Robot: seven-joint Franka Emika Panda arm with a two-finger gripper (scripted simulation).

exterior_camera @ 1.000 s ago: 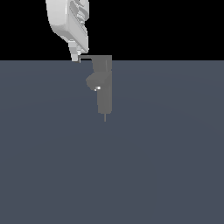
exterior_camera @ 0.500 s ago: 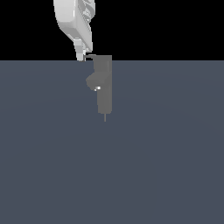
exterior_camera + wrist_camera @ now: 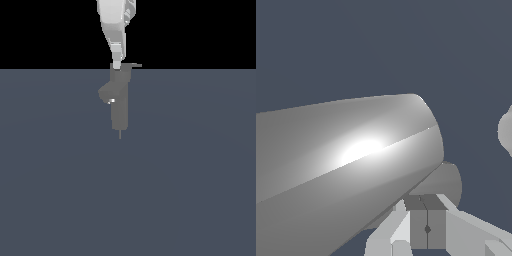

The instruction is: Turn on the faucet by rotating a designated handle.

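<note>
With the faucet [image 3: 119, 102] standing on a plain dark floor and your pincer [image 3: 117, 64] low against its top, grip state unreadable, push the handle [image 3: 131, 65] sideways in a steady arc, keeping contact near the tip for leverage.

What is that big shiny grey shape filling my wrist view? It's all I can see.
Observer: Probably part of the faucet. In the exterior view it is a small upright grey fixture standing on a plain dark floor.
Operator: Where is the robot's hand?
Observer: The gripper comes down from above, and its tip is at the faucet's top.
Operator: And the handle?
Observer: The handle is a thin lever sticking out from the faucet's top toward the exterior view's right.
</note>
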